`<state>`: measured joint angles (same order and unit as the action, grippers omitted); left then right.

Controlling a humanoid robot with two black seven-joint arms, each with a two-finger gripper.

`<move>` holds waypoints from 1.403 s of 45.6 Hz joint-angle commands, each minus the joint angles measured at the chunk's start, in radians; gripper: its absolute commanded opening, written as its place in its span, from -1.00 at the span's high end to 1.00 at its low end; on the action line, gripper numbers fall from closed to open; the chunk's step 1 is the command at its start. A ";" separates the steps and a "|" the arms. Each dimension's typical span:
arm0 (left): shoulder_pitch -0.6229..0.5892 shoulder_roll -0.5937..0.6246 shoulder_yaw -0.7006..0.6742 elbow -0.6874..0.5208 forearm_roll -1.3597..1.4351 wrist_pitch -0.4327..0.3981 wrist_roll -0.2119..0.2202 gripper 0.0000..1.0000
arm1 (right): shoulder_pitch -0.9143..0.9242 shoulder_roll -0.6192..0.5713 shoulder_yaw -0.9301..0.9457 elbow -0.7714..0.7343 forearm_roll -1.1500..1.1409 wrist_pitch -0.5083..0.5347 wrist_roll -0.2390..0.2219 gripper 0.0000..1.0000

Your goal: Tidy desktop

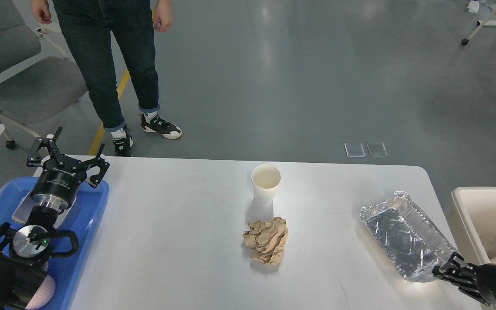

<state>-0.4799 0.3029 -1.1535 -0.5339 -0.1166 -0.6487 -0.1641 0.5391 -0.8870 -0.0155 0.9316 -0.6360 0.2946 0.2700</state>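
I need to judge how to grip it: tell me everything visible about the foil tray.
The foil tray is a crinkled, shiny silver rectangular pan, apparently thin aluminium, empty and open side up. It lies skewed on the right of the desktop, near the cream bin. The right gripper is at its near corner, gripping it.

One paper cup (266, 184), one crumpled paper (267, 239), one foil tray (407, 236).

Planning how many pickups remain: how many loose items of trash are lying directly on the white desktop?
3. A paper cup upright at centre, a crumpled brown paper just in front of it, and a foil tray near the right edge, by the right gripper. None seem hidden.
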 commanded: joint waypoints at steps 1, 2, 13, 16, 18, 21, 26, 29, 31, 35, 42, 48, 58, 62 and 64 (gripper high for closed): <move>0.003 0.010 0.000 0.000 0.000 -0.003 0.000 -0.96 | 0.001 0.020 0.005 0.004 0.001 0.000 0.000 1.00; 0.004 0.012 0.000 0.000 0.000 -0.005 0.000 -0.96 | 0.001 0.023 0.006 0.004 -0.001 -0.003 0.000 1.00; 0.011 0.018 -0.002 0.000 0.000 -0.011 0.000 -0.96 | 0.005 0.037 0.006 0.006 -0.001 -0.055 0.009 1.00; 0.009 0.018 -0.002 0.000 0.000 0.003 0.001 -0.96 | 0.010 0.030 0.006 0.013 -0.002 -0.052 0.017 1.00; 0.004 0.018 -0.002 -0.001 0.000 0.001 0.001 -0.96 | 0.024 0.017 0.006 0.027 -0.004 -0.048 0.026 1.00; 0.001 0.018 0.000 -0.003 0.000 -0.005 0.005 -0.96 | 0.059 -0.023 0.006 0.065 -0.014 -0.032 0.058 1.00; -0.005 0.030 0.000 -0.005 0.006 -0.008 0.014 -0.96 | 0.146 -0.096 0.006 0.208 -0.083 0.001 0.077 1.00; -0.012 0.042 0.000 -0.005 0.026 -0.011 0.014 -0.96 | 0.189 -0.113 0.006 0.260 -0.161 0.008 0.075 1.00; -0.025 0.047 0.000 -0.005 0.047 -0.011 0.014 -0.96 | 0.214 -0.119 0.006 0.288 -0.211 0.009 0.074 1.00; -0.057 0.050 0.000 -0.005 0.096 -0.009 0.014 -0.96 | 0.258 -0.133 0.000 0.328 -0.310 0.026 0.064 1.00; -0.094 0.054 0.000 -0.005 0.208 -0.009 0.009 -0.96 | 0.329 -0.133 0.000 0.343 -0.464 0.078 0.063 1.00; -0.120 0.054 0.000 -0.005 0.262 -0.011 0.009 -0.96 | 0.386 -0.127 -0.003 0.354 -0.502 0.144 0.061 1.00; -0.177 0.073 0.000 -0.003 0.422 -0.006 0.011 -0.96 | 0.433 -0.076 -0.004 0.366 -0.510 0.233 0.055 1.00; -0.181 0.077 0.000 -0.003 0.485 -0.002 0.011 -0.96 | 0.440 -0.040 -0.006 0.368 -0.507 0.245 0.054 1.00; -0.184 0.076 0.000 -0.003 0.514 0.001 0.009 -0.96 | 0.440 -0.021 -0.007 0.366 -0.507 0.247 0.054 1.00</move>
<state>-0.6562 0.3768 -1.1535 -0.5375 0.3222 -0.6546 -0.1530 0.9721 -0.9532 -0.0206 1.2974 -1.1450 0.5294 0.3247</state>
